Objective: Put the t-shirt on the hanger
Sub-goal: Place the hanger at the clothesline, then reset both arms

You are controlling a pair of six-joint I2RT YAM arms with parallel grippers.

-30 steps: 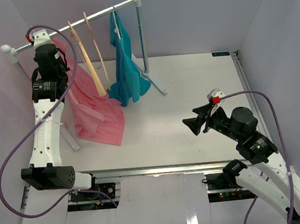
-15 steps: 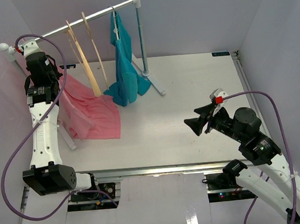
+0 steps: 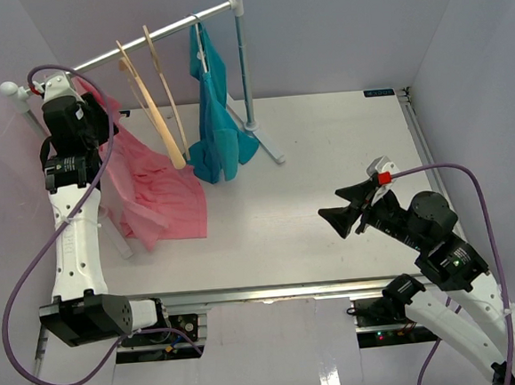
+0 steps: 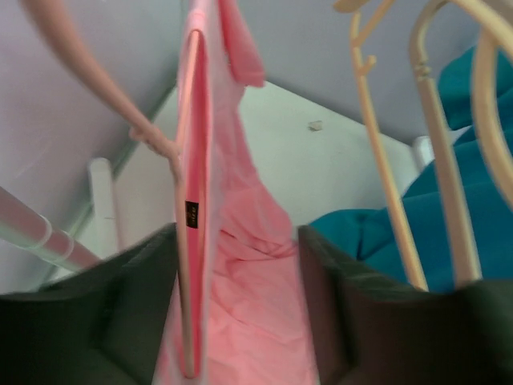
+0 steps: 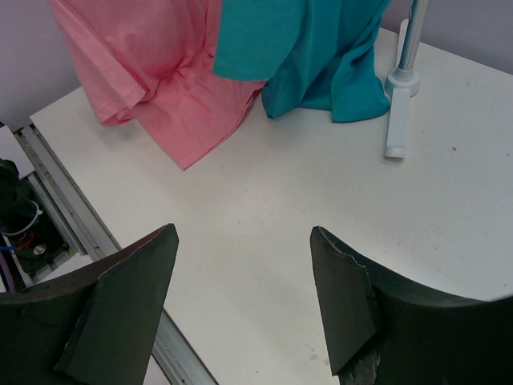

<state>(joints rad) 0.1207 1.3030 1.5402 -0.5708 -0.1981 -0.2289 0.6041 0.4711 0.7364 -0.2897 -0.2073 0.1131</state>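
The salmon-pink t-shirt hangs from the left end of the rail, its hem bunched on the table. In the left wrist view the thin pink hanger runs down inside the t-shirt. My left gripper is up at the rail beside the shirt's top. It is open, and the hanger's edge and the cloth lie between its jaws, close to the left finger. My right gripper hovers open over the bare table, holding nothing. It faces the t-shirt.
Two tan wooden hangers hang on the rail next to the pink shirt. A teal shirt hangs further right, beside the rack's post and white foot. The table's front rail lies near the right gripper.
My left gripper has gone from shut to open, letting go of the hanger and shirt. The left arm turned slightly and the shirt shifted a little. The right arm barely moved.
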